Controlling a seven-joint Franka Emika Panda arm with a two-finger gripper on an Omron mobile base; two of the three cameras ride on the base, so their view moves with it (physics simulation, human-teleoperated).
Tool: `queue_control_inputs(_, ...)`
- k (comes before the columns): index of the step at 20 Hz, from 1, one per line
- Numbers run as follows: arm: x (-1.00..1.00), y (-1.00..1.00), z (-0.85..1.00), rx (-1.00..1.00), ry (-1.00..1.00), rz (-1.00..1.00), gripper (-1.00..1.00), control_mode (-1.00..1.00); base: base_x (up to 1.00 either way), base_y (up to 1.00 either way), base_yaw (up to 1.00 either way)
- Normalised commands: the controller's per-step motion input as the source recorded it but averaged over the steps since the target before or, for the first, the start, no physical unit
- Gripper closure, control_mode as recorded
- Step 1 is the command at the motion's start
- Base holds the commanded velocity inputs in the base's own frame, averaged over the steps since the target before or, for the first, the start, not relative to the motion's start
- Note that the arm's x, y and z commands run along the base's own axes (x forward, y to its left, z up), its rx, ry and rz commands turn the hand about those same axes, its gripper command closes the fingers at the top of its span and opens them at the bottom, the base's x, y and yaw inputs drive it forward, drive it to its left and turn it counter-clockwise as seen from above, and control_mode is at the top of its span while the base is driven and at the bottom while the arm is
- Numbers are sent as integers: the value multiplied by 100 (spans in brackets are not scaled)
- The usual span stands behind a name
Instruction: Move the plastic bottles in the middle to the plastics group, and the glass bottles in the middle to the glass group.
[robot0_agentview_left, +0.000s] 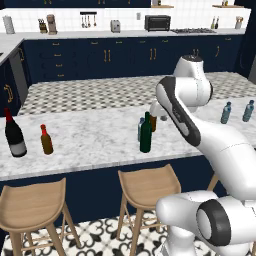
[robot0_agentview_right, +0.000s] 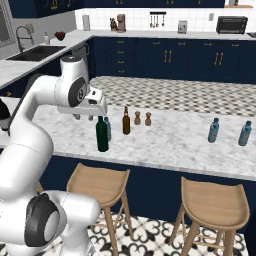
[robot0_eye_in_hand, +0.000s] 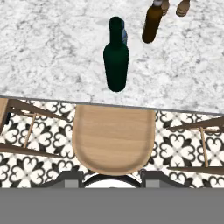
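A tall dark green glass bottle (robot0_agentview_right: 102, 134) (robot0_agentview_left: 145, 135) (robot0_eye_in_hand: 116, 61) stands mid-counter near the front edge. Right behind it is the small blue-grey plastic bottle (robot0_agentview_right: 107, 128) (robot0_eye_in_hand: 124, 36), mostly hidden. A slim brown beer bottle (robot0_agentview_right: 126, 121) (robot0_eye_in_hand: 152, 24) stands further back right. The glass group, a dark wine bottle (robot0_agentview_left: 14, 134) and a small amber bottle (robot0_agentview_left: 46, 140), is at the counter's left end. Two teal water bottles (robot0_agentview_right: 213, 130) (robot0_agentview_right: 245, 133) form the plastics group on the right. My gripper (robot0_agentview_right: 85, 118) (robot0_eye_in_hand: 109, 177) hovers above the front edge, just in front of the green bottle, open and holding nothing.
Two small brown shakers (robot0_agentview_right: 137, 118) (robot0_agentview_right: 148, 119) stand behind the beer bottle. Wooden stools (robot0_eye_in_hand: 113, 140) (robot0_agentview_left: 147, 187) sit below the counter's front edge. Bare marble counter (robot0_agentview_left: 90, 135) stretches between the middle bottles and each group.
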Motion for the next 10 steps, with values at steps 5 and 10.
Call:
queue_control_inputs(5, -5, -1, -4, 0, -1, 0, -100, -100, 0, 0, 0)
queue_control_inputs(10, 24, 15, -6, 0, -13, 0, -100, -100, 0, 0, 0)
